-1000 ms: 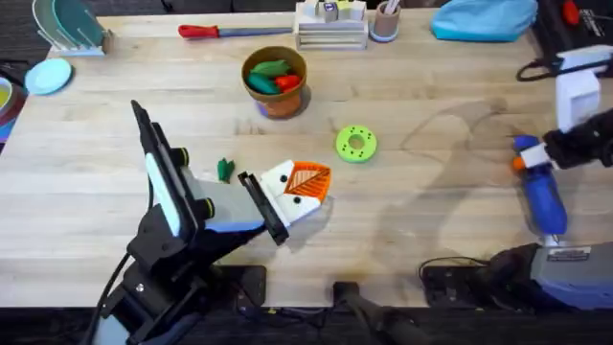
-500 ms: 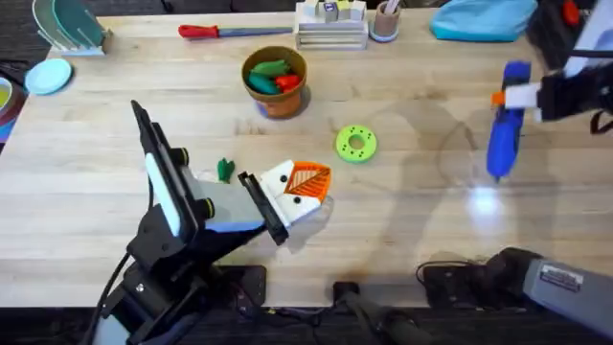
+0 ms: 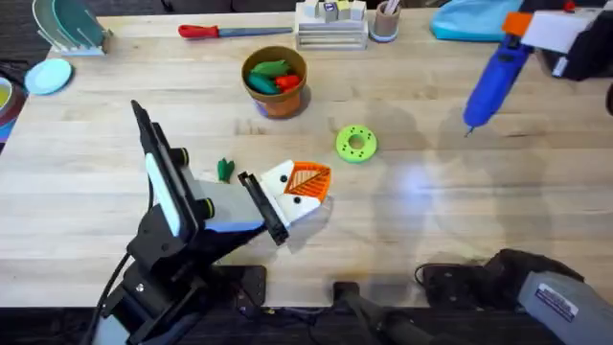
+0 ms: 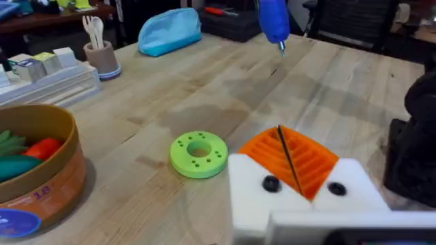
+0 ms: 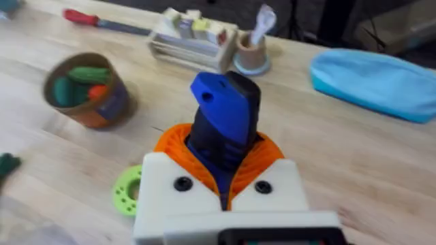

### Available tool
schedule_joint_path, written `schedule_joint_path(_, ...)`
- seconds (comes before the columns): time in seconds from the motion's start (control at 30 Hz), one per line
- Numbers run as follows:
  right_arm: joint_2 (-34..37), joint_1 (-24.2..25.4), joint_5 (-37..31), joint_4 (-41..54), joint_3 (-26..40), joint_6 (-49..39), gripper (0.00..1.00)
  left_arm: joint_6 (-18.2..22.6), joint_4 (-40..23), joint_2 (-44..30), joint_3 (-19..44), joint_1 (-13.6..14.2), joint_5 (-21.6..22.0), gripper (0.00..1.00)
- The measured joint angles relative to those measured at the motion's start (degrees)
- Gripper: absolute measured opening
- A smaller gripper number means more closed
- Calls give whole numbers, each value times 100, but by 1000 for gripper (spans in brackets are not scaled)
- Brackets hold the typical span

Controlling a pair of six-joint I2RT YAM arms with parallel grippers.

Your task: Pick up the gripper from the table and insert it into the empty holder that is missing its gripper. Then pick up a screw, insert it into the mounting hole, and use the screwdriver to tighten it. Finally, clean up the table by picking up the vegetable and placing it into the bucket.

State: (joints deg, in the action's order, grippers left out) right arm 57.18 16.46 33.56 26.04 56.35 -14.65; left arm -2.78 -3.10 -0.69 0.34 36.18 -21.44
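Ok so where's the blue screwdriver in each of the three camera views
Overhead: the blue screwdriver hangs at the upper right, held by the right gripper, bit pointing down toward the table.
Left wrist: its lower end and bit show at the top edge, right of centre.
Right wrist: it stands in the centre, clamped between the orange pads.
Shared landmark: the green ring.

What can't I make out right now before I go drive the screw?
- Table under the left arm, overhead view: hidden by the arm.
- Bit of the screwdriver, right wrist view: hidden by its own body and the right claw.
- The bucket, left wrist view: cut off by the edge.
- The vegetable, overhead view: too small for detail.
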Motion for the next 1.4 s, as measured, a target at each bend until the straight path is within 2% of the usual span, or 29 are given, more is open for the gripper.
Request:
schedule_joint_path(0.17, -485, -564, 110, -1101, -686, 773, 22, 2, -1, 0, 0, 0, 1, 4)
schedule_joint_path(0.3, -830, -1099, 138, -2580, -1526, 1651, 22, 1, -1, 0, 0, 0, 1, 4)
schedule_joint_path(0.43, -1061, -1742, 185, -4509, -2375, 2456, 22, 0, -4, 0, 0, 0, 1, 4)
schedule_joint_path(0.5, -1079, -2121, 206, -5459, -2653, 2740, 22, 1, -2, 0, 0, 0, 4, 4)
schedule_joint_path(0.57, -1081, -2494, 203, -5969, -2741, 2933, 22, 1, -2, 0, 0, 0, 18, 4)
schedule_joint_path(0.77, -938, -3605, 157, -7008, -2749, 3175, 22, 1, -2, 0, 0, 0, 22, 4)
schedule_joint_path(0.93, -484, -4624, -10, -7931, -2750, 3228, 22, 0, -2, 0, 0, 0, 22, 4)
schedule_joint_path(1.03, -173, -5065, -114, -8206, -2751, 3229, 22, -1, -2, 0, 0, 0, 22, 4)
schedule_joint_path(1.2, 290, -5439, -205, -8753, -2751, 3224, 22, 0, -2, 0, 0, 0, 22, 4)
schedule_joint_path(1.4, 407, -5486, -258, -8815, -2751, 3157, 22, 0, -2, 0, 0, 0, 22, 4)
